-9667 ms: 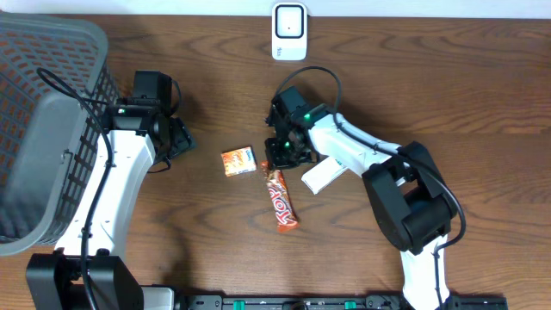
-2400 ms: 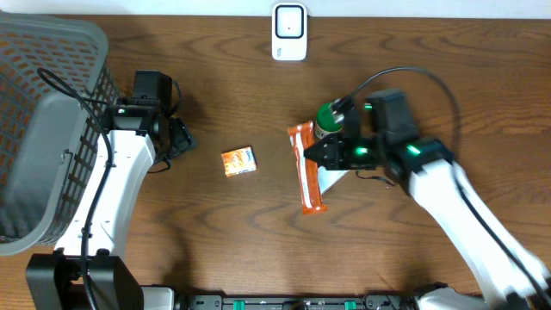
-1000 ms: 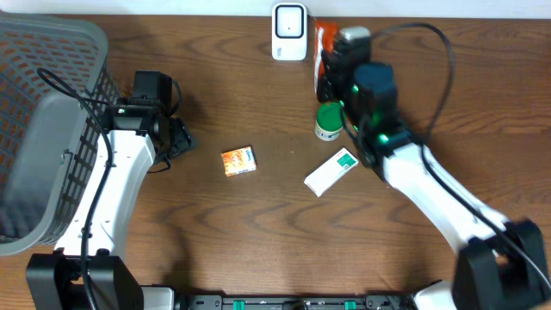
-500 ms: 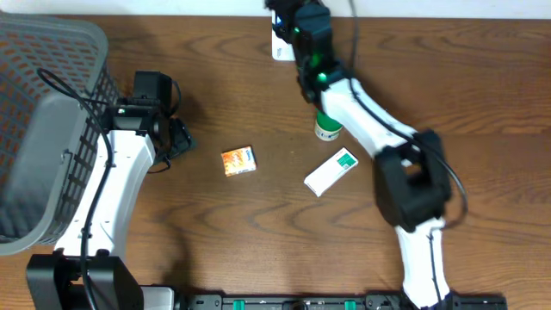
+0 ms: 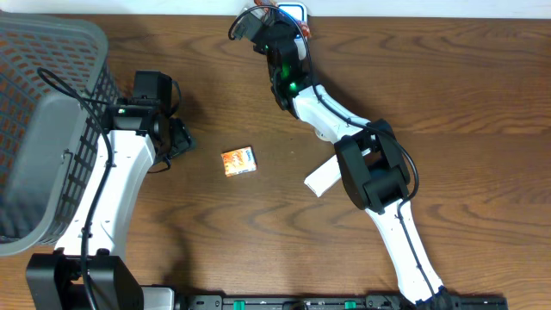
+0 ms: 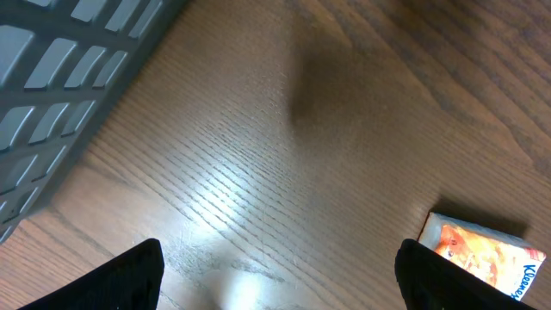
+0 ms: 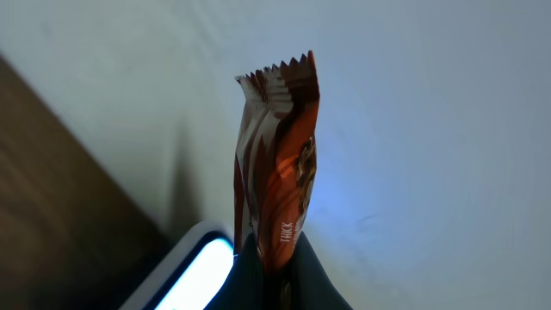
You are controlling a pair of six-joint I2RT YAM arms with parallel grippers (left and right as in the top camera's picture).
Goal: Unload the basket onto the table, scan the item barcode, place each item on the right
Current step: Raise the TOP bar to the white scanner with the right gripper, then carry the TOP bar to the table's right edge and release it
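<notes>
The orange snack bar [image 7: 280, 164] lies sideways, pinched near its middle between the clamped fingers of the right gripper [image 7: 274, 274] just above the lit barcode scanner [image 7: 191, 277], likely to present its code, while the left gripper [image 6: 275, 280] hangs spread wide, holding nothing

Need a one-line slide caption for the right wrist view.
Right gripper pinching an orange snack bar beside the lit scanner.

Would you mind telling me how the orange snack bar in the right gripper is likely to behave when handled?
The snack bar is probably fairly stiff: it juts straight out of the right gripper without drooping. Its wrapper looks glossy, so it may slip in the pinch. It seems light, being held near its middle only.
</notes>
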